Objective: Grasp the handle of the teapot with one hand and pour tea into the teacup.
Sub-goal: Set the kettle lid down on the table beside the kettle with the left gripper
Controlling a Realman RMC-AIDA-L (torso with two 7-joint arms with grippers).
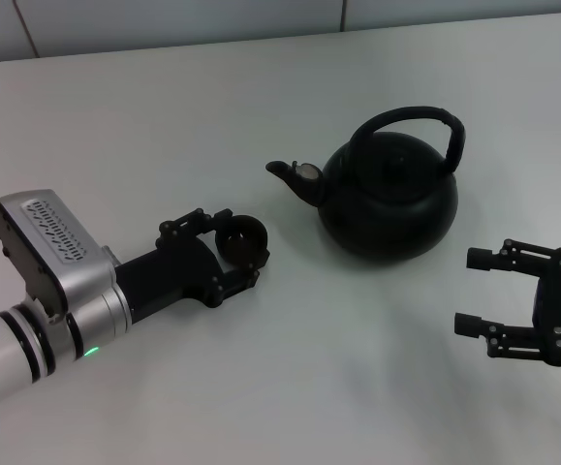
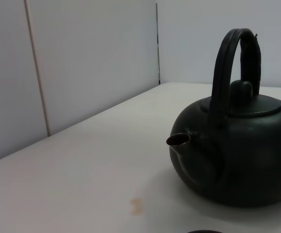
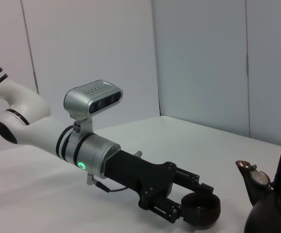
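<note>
The matte-black teapot (image 1: pixel 389 199) stands on the white table with its spout (image 1: pixel 285 170) pointing toward my left side. Its arched handle (image 1: pixel 418 118) rises over the lid, with nothing on it. The small dark teacup (image 1: pixel 241 242) rests on the table left of the spout, and my left gripper (image 1: pixel 238 245) is shut on it, one finger on each side. My right gripper (image 1: pixel 464 291) hangs open to the right of the teapot, apart from it, jaws toward the pot. The left wrist view shows the teapot (image 2: pixel 242 155) and handle (image 2: pixel 227 63) close up. The right wrist view shows the left gripper (image 3: pixel 193 201) holding the teacup (image 3: pixel 201 209).
The white table (image 1: pixel 261 87) runs back to a pale panelled wall (image 2: pixel 82 63). A faint brownish stain (image 2: pixel 137 206) marks the table near the teapot. My left forearm (image 1: pixel 57 281) lies low across the table's left side.
</note>
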